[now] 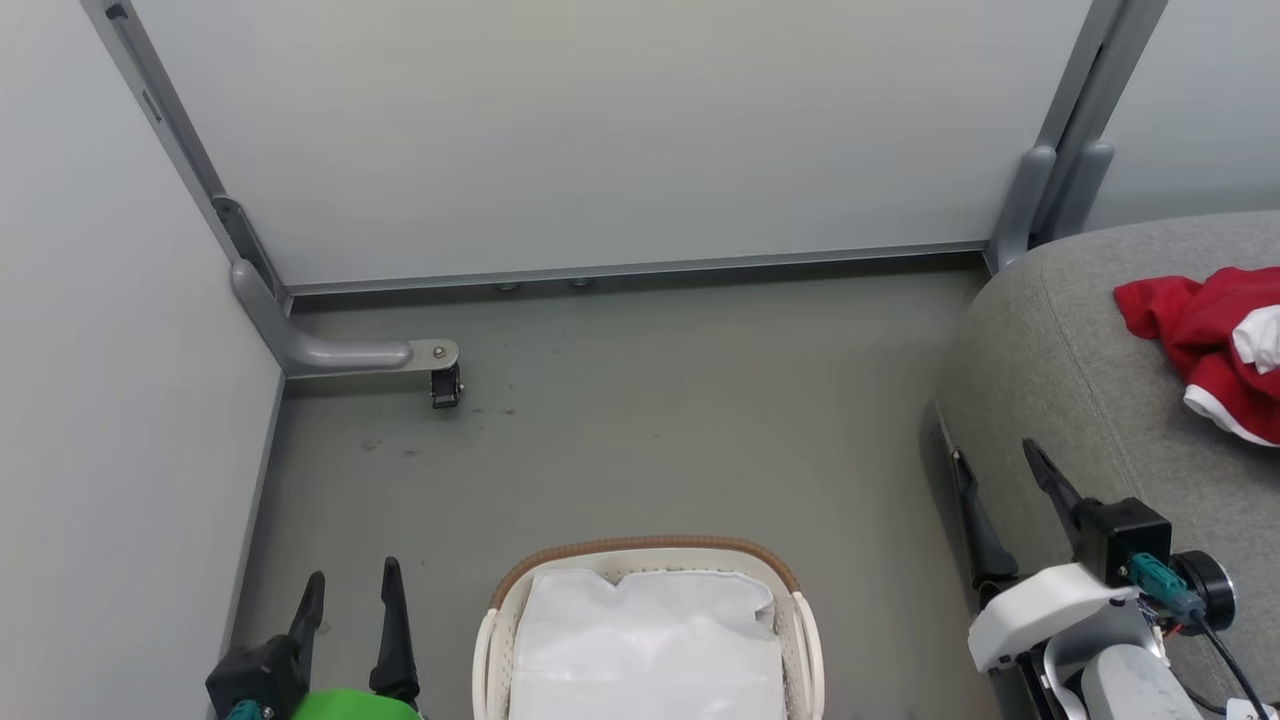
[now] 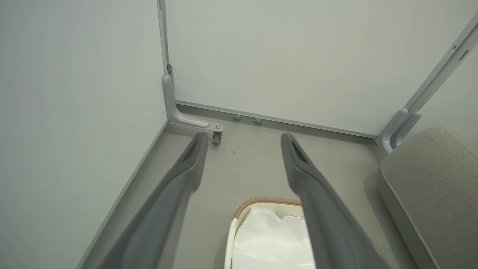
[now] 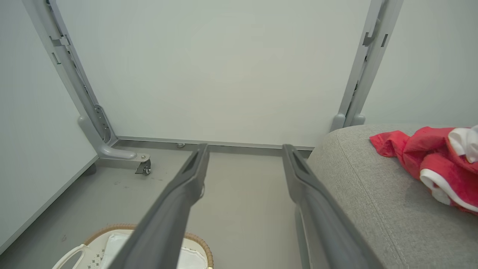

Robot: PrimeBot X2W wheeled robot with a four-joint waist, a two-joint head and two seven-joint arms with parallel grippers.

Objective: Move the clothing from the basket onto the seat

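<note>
On the far right of the head view, red clothing (image 1: 1205,335) lies crumpled on the grey seat (image 1: 1070,340); the basket (image 1: 640,546), near centre, holds a white liner (image 1: 645,640); left gripper (image 1: 354,570) and right gripper (image 1: 994,450) stand spread, holding nothing; left wrist view: parted fingers above the basket rim; right wrist view: parted fingers beside the seat; the clothing looks soft, light and limp, best pinched at a raised fold.
</note>
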